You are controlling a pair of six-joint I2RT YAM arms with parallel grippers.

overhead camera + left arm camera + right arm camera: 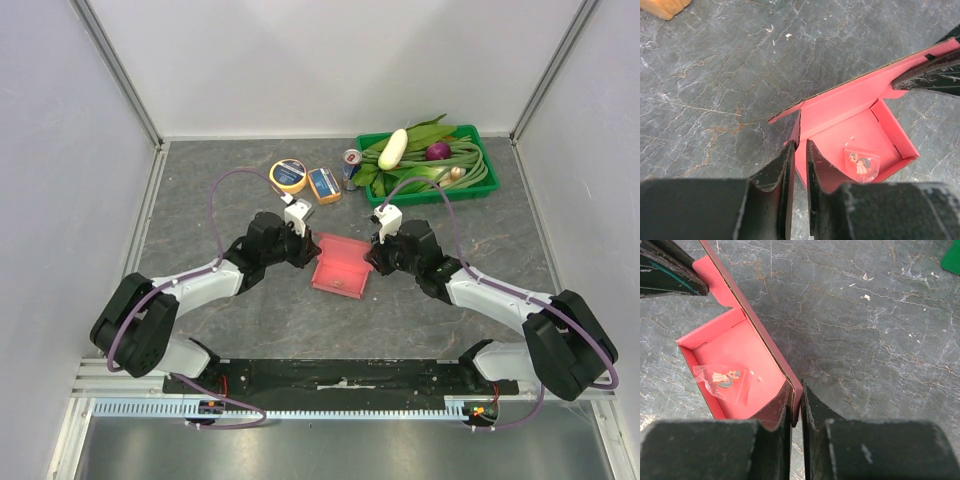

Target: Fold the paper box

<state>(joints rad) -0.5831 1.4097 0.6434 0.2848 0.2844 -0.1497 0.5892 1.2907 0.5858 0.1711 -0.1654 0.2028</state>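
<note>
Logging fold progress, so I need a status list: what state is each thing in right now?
paper box: partly folded, side walls up, lid open.
clear packet: lying inside the box.
left gripper: closed on a box wall.
right gripper: closed on a box edge.
green tray: filled with vegetables.

A wall of the shallow pink-red card box (754,351), in which a small clear plastic packet (723,380) is laid, is pinched by the black two-finger right gripper (796,391).
</note>
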